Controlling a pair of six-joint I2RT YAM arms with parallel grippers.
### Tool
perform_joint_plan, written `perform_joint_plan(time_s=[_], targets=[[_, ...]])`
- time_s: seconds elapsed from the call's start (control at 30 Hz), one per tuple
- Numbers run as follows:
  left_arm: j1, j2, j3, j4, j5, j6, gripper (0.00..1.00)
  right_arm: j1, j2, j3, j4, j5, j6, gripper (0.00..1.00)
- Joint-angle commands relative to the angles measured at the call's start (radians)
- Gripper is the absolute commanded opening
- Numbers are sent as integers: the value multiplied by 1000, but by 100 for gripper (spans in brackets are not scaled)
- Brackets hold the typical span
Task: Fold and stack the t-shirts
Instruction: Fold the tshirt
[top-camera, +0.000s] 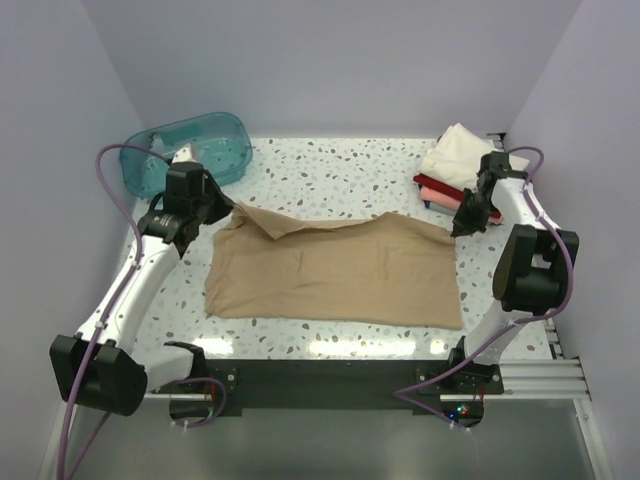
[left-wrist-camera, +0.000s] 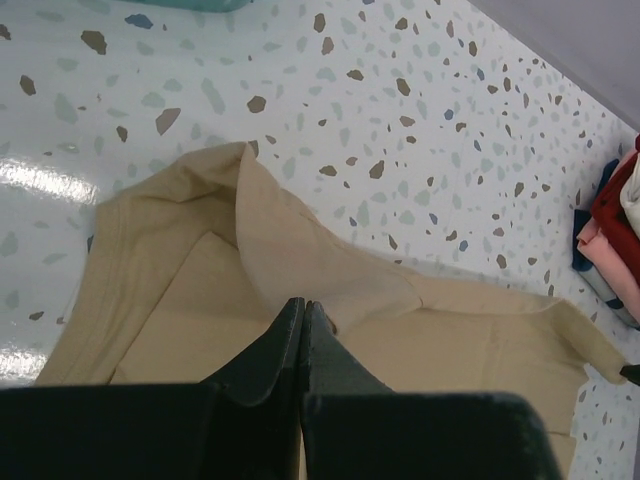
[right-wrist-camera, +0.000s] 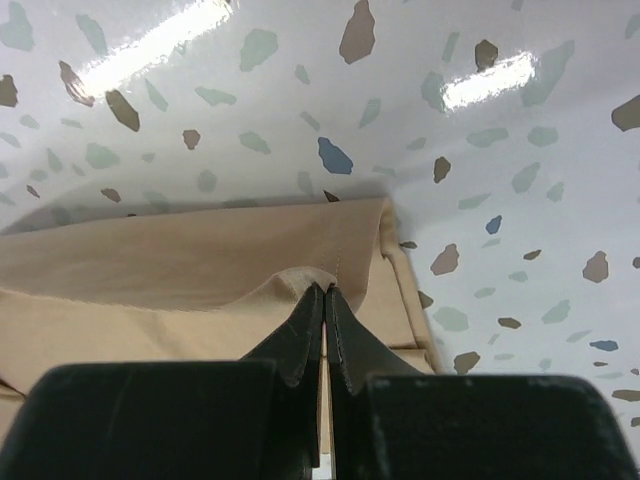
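Note:
The tan t-shirt (top-camera: 335, 270) lies spread across the middle of the table. Its far edge is folded over toward the front. My left gripper (top-camera: 218, 207) is shut on the shirt's far left corner; in the left wrist view the closed gripper (left-wrist-camera: 303, 303) pinches a raised fold of the tan cloth (left-wrist-camera: 300, 250). My right gripper (top-camera: 466, 226) is shut on the far right corner; in the right wrist view the gripper (right-wrist-camera: 325, 289) holds a small peak of the tan cloth (right-wrist-camera: 200, 260). Folded shirts (top-camera: 455, 165) are stacked at the far right, cream on top of red and pink.
A translucent teal tub (top-camera: 185, 150) stands at the far left, just behind my left gripper. The folded stack (left-wrist-camera: 612, 225) sits close behind my right gripper. White walls close in the table on the left, right and far sides.

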Motion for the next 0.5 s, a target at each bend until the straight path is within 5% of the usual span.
perform_joint_plan(time_s=[0.0,0.47], targets=[[5,-70,-26,-67,-47,-49,0,0,-55,-20,-48,16,-35,0],[5,-210,-41,-199,-86,-136,0,0,-131,-117,-115,47,-54,0]])
